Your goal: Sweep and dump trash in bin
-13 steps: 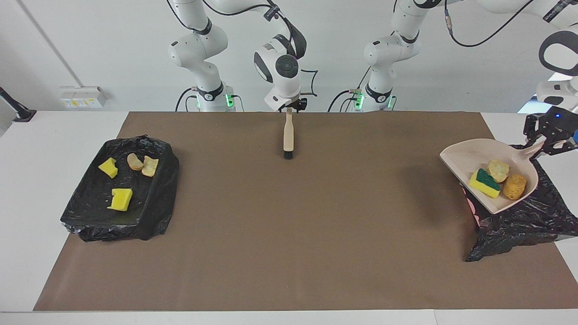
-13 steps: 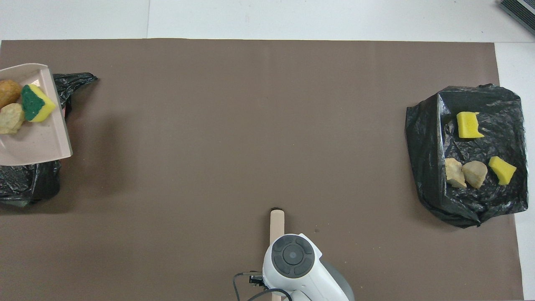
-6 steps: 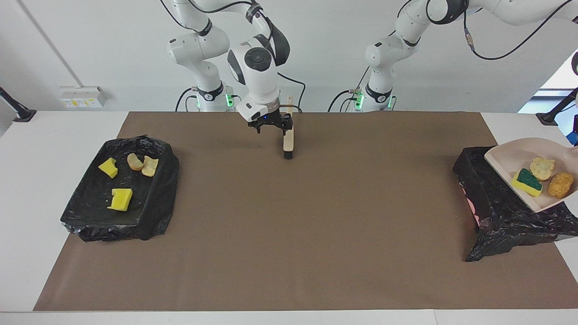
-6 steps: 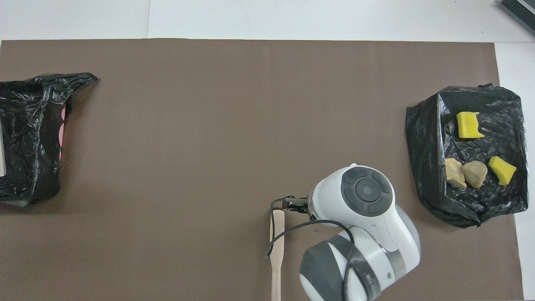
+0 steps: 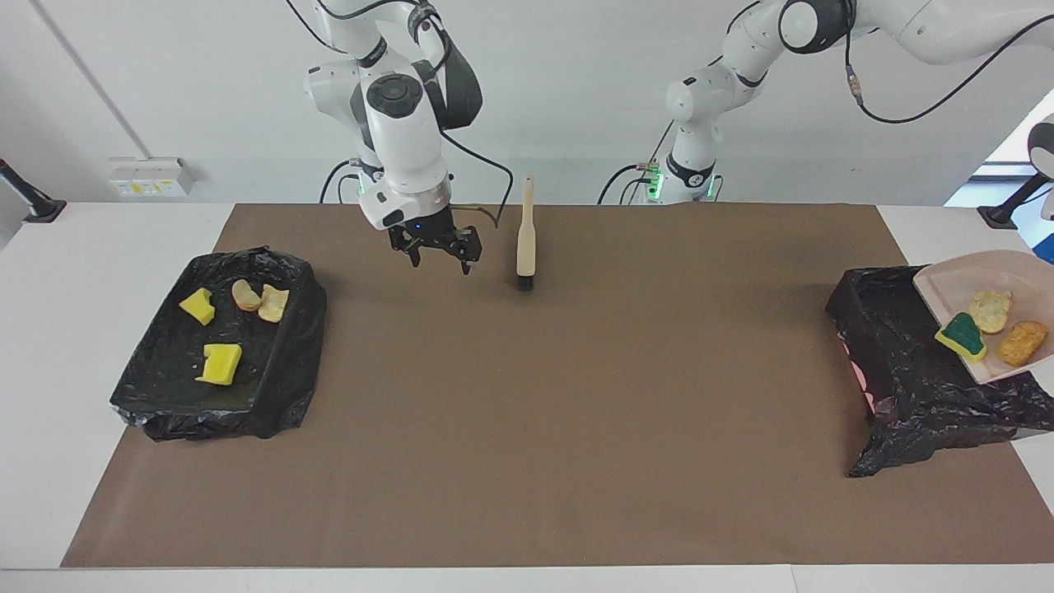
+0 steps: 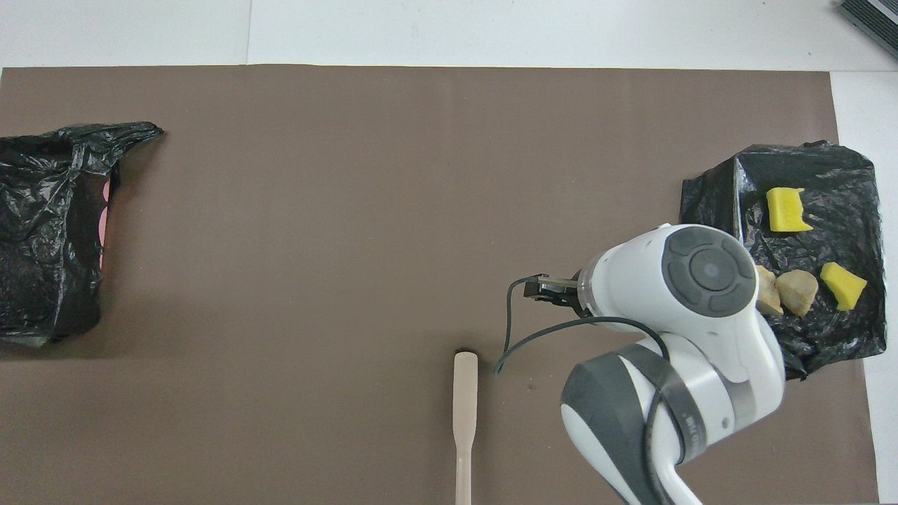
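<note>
Brown paper covers the middle of the white table [image 5: 107, 239]. Over it, near the robots' edge, hangs the right gripper [image 5: 440, 262]. Its two fingers are wide apart and hold nothing. A second ago it was on the beige-handled brush with black bristles [image 5: 525, 239]. Now it has let go and moved off toward the right arm's end. The brush lies alone by the robots' edge, so I think the sweeping is done for this load.

The left gripper is out of sight. It is closed tight on the beige plastic dustpan [image 5: 947, 284], which has moved out over the black-bagged bin [image 5: 906, 371] at the left arm's end. In the dustpan lie three bits of trash: a green-faced yellow sponge [image 5: 959, 336], a pale tan lump [image 5: 991, 310] and an orange-brown lump [image 5: 1023, 343]. They are ready to tip out. Four more bits lie in the black-lined tray [image 5: 272, 387] at the right arm's end.
</note>
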